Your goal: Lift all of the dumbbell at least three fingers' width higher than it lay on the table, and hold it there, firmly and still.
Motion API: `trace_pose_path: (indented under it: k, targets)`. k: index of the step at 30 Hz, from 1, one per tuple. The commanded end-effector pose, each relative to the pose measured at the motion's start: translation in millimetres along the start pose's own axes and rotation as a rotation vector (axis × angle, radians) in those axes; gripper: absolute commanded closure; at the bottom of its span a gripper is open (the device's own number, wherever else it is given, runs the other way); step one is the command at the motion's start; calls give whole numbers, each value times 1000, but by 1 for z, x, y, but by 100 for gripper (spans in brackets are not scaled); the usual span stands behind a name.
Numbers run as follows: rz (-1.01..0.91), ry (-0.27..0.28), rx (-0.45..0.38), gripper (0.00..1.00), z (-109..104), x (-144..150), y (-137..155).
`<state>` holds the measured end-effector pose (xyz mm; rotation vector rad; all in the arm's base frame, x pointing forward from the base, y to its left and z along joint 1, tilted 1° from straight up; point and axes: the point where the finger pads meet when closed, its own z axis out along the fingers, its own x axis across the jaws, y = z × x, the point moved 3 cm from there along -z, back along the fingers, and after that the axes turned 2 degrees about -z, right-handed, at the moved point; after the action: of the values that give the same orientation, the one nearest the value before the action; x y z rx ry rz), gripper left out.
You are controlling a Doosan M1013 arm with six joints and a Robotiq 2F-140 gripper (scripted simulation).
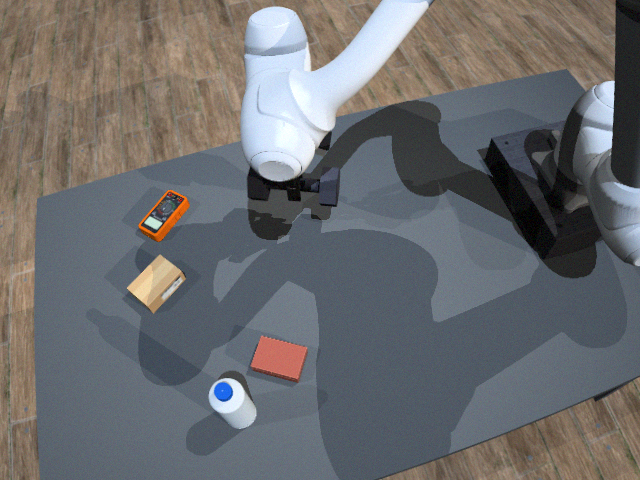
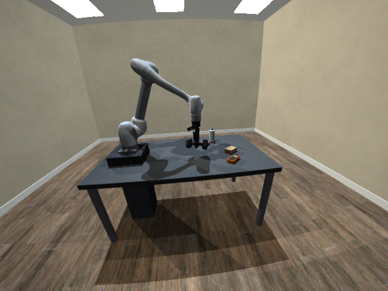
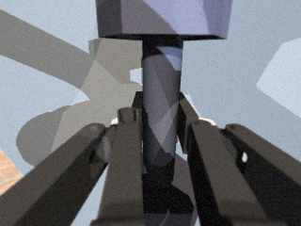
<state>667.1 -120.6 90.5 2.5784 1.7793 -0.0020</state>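
the gripper is nearly closed on the dumbbell bar, mid-desk toward the far edge; stiff, likely heavy, a centred hold balances it.

Seen from above, part of the dumbbell hidden under the white wrist housing; both dark end weights and a short stretch of bar showing. Jaws wholly covered there too. Counter cut off at the bottom and right edges, arm base partly masked by the lower arm links. In the wrist view, far end weight cropped by the top edge, near end partly in sight below; fingers blurred and clipped at the bottom. From the exterior view, orange meter face too small to read, red block barely discernible.
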Motion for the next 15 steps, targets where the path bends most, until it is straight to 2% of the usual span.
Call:
trace_pose_path:
  k: [1,15]
  targets:
    - [0,1,-1,90,-8,0,0]
    - [0,1,-1,90,-24,0,0]
